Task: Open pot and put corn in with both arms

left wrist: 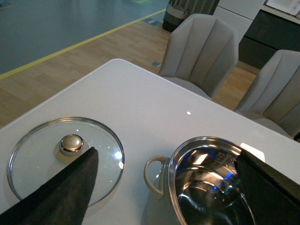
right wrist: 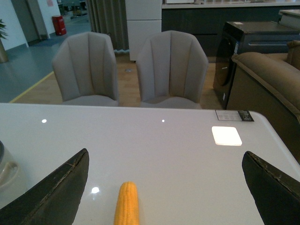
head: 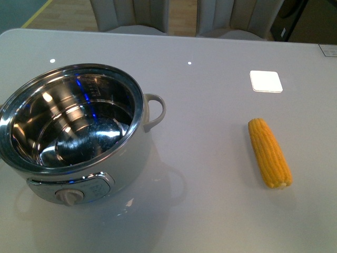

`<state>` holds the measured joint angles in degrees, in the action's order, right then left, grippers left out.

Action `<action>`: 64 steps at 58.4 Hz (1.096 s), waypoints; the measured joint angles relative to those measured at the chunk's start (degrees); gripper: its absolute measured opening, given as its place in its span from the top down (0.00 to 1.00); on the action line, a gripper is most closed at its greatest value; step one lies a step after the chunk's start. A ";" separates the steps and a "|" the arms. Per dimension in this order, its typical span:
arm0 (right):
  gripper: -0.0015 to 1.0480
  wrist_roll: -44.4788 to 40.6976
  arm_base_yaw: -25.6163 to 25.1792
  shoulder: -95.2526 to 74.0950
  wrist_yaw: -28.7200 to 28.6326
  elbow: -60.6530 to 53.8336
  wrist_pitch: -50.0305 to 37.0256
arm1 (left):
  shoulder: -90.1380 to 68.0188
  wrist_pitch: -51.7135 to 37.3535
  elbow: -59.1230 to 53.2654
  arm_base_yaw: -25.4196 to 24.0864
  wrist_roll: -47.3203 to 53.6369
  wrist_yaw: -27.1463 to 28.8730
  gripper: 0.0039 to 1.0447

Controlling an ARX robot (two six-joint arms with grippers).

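White table [head: 210, 211]: lidless steel-lined pot [head: 134, 153], yellow corn [head: 269, 153]; left pincer [left wrist: 166, 154], right pincer [right wrist: 165, 152] gaping empty.

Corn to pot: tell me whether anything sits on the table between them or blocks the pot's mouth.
Nothing visible does. Bare table lies between the corn and the pot. The pot's mouth is uncovered and empty; the glass lid lies flat on the table beside it.

I see a glossy white desk [head: 210, 211]. At the left of the front frame the pot [head: 134, 158] stands on it, uncovered. At the right the corn [head: 269, 153] lies flat, well apart from the pot. My left wrist view shows a glass lid [left wrist: 42, 150] lying flat near the pot, not touching it.
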<state>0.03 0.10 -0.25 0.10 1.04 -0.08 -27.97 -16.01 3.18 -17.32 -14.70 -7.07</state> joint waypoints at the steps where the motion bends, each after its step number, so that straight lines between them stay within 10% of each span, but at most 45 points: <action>1: 0.08 0.00 0.00 0.00 0.00 0.00 0.00 | 0.07 0.04 0.00 0.00 0.00 0.02 0.07; 8: 0.08 0.00 0.00 0.00 -0.02 0.00 0.00 | 0.15 0.07 -0.02 0.00 0.04 -0.02 0.06; 15: 0.08 0.00 0.00 0.00 -0.02 0.00 0.02 | 1.62 -9.11 -2.51 0.50 9.07 -8.81 0.28; 39: 0.08 0.00 0.00 0.00 0.02 0.00 0.02 | 13.57 1.64 -2.51 10.49 13.86 1.09 0.97; 64: 0.08 0.00 0.00 0.00 0.00 0.00 0.02 | 27.41 15.82 -2.49 17.18 14.10 7.10 0.97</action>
<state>0.03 0.10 -0.25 0.10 1.04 -0.05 -0.56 -0.19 0.69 -0.14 -0.60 0.03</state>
